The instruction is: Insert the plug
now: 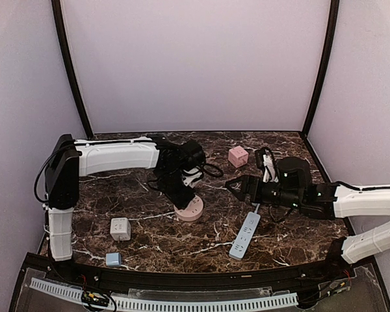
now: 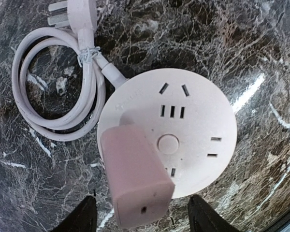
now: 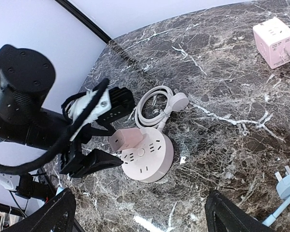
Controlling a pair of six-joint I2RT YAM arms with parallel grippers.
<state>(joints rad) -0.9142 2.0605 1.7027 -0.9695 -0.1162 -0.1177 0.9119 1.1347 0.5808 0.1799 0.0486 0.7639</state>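
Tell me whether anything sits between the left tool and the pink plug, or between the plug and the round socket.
Nothing visible does. The plug stands on the socket, and the left tool hangs open around it, not touching.

Pink plug block (image 2: 135, 181) standing on round pink socket (image 2: 193, 140), near its rim, pale cord (image 2: 53, 96) coiled beside

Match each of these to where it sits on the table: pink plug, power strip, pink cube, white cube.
Things:
1. pink plug
2. power strip
3. pink cube
4. white cube

Places:
a. at the back
b. front left
c. standing in the round socket
d. front right

Pairs: 1-c, 2-d, 3-a, 4-b
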